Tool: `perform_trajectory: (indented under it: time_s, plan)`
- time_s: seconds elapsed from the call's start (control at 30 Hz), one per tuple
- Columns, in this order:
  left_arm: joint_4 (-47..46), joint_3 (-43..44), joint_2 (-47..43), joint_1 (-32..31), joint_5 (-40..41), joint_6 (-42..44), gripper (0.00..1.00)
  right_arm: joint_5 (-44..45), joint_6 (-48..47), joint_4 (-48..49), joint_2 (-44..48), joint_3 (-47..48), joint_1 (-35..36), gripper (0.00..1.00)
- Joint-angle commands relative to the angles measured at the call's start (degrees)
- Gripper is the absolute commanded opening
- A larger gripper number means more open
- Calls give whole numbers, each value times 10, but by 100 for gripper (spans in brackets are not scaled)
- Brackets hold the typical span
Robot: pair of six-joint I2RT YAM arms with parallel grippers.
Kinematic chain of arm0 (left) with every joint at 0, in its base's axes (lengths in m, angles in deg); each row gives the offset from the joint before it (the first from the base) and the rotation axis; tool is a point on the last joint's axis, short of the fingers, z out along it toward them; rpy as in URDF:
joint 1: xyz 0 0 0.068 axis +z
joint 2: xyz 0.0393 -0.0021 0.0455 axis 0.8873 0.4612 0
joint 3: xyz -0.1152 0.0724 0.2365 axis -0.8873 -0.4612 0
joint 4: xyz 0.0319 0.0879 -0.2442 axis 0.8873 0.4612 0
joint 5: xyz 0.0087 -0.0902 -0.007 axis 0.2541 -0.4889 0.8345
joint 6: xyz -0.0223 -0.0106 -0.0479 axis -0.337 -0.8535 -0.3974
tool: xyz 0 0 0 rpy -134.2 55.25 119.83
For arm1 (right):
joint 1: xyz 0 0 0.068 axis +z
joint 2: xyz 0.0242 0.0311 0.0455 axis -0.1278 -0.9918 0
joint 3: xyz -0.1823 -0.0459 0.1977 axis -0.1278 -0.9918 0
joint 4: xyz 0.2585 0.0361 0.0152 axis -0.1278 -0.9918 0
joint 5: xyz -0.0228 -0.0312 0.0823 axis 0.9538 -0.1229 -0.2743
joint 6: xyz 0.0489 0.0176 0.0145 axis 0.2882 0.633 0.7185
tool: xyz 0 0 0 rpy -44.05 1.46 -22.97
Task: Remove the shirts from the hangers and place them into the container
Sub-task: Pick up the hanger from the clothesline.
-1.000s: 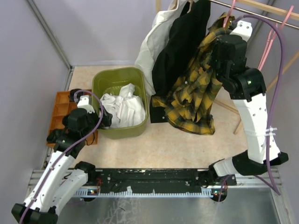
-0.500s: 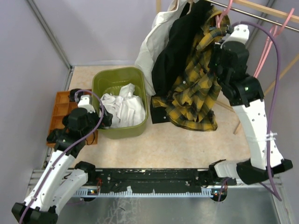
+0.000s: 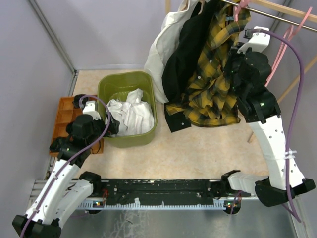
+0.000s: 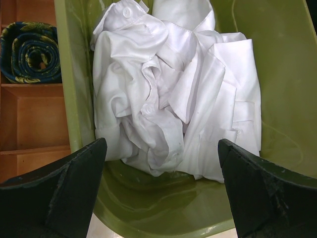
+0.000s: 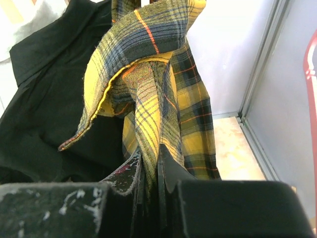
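1. Right now the right pincer [image 5: 151, 163] is clamped tight on a thin fold of the plaid shirt [image 5: 148, 74]. This is high in the upper right of the overhead view, close under the rail [image 3: 270, 9].
2. That shirt hangs from a pink hanger [image 3: 241, 12] at the top edge. The black shirt [image 3: 185, 49] and the cream shirt [image 3: 163, 44] crowd against its left side. Its tails spread low over the surface [image 3: 198, 148] near mid-frame, and I cannot tell whether they touch it.
3. At left centre, the left pincer [image 4: 161, 144] hovers with its jaws wide apart over the near end of the container [image 3: 124, 82]. The white shirt [image 4: 173, 99] lies crumpled inside.
4. The step in hand looks like working the plaid shirt and its hanger off the rail. The pinched cloth probably needs to come up and lift the hanger off the rail. A straight downward pull could hook the hanger harder or drag it along the rail.
5. Only a narrow pleat sits between the jaws, so a slow, even pull seems wiser than a jerk, which could let the cloth slide out.
6. The black shirt needs watching, since it overlaps the plaid and may get dragged along.
7. Once the plaid shirt is free, it should travel toward the lower left. It should be lifted enough for the long tails to clear the container's rim.
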Motion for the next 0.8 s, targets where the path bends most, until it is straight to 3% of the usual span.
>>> perform_trajectory:
  time_s: [0.0, 0.27, 0.77]
  plan:
    - [12, 11, 3, -2, 5, 0, 99, 18, 32, 61, 49, 38, -5, 0]
    - [13, 13, 8, -2, -1, 1, 99, -56, 95, -162, 94, 38, -5, 0]
    - [8, 10, 1, -2, -5, 1, 99, -265, 16, -398, 192, 41, -5, 0]
